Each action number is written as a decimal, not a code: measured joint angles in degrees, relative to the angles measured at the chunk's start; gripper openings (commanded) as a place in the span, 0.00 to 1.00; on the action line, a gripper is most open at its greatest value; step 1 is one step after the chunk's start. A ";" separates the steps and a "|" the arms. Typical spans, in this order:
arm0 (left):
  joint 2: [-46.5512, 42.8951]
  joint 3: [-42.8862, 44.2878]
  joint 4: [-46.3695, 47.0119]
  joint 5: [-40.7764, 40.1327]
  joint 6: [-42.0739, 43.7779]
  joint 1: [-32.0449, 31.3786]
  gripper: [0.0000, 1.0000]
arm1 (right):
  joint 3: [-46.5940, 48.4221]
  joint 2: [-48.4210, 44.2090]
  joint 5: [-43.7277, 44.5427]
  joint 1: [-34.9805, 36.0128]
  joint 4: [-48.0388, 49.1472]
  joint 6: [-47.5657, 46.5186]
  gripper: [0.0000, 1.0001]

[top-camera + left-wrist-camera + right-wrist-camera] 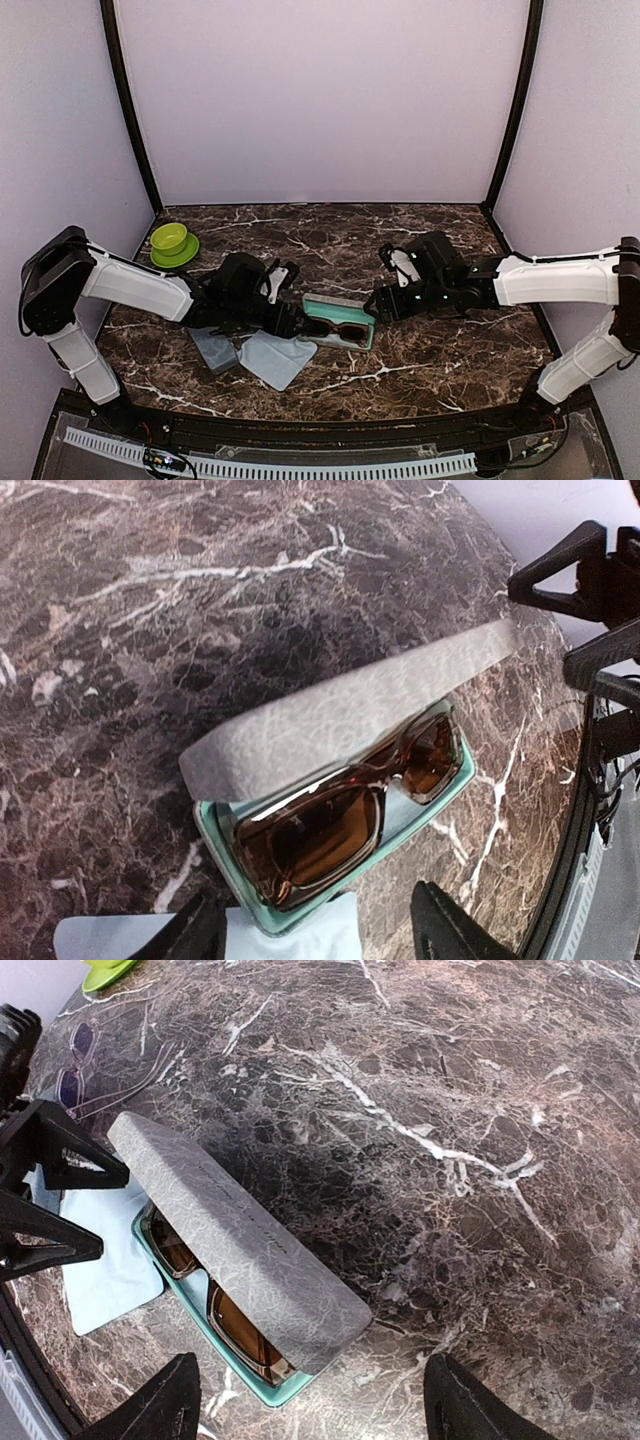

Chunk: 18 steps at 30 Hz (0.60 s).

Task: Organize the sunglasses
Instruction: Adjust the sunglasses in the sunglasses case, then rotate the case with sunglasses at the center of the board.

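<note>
Sunglasses (335, 825) lie lenses-up inside the teal-lined case (410, 825), which sits near the middle of the table (420, 250), slightly toward its near edge. The grey lid (330, 720) stands half raised over them, hinged along the far side. The left gripper (315, 935) is at the case's left end and the right gripper (315, 1400) at its right end. The left has its jaws part open, the right has its jaws open, and both hold nothing. A pale cloth (110, 1265) lies at the left end, touching the case; whether it runs under it cannot be told. Assessed risks are as follows. A push on the lid from one end only could skew it on its hinge or send the light case sliding across the smooth marble. If the frame sits proud of the rim, closing could pinch it or leave the lid ajar. A finger coming down inside the open mouth could strike a lens. The cloth could be dragged or trapped.
</note>
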 measured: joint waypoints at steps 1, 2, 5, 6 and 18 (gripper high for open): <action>-0.76 0.02 0.00 -0.28 0.31 0.00 0.67 | 0.04 0.17 -0.28 0.00 0.31 -0.15 0.77; -1.55 0.02 0.00 -0.57 0.61 0.00 0.67 | 0.15 0.48 -0.66 0.00 0.52 -0.24 0.76; -3.54 0.02 -0.02 -1.57 1.46 0.00 0.67 | 0.90 1.88 -1.44 0.00 0.72 -0.74 0.72; -4.09 0.02 -0.02 -1.95 1.64 0.00 0.67 | 1.29 2.47 -1.68 0.00 0.76 -1.05 0.71; -4.04 -1.53 0.76 -3.41 1.70 0.00 0.60 | 9.14 9.99 -4.26 -0.04 0.52 -4.94 0.48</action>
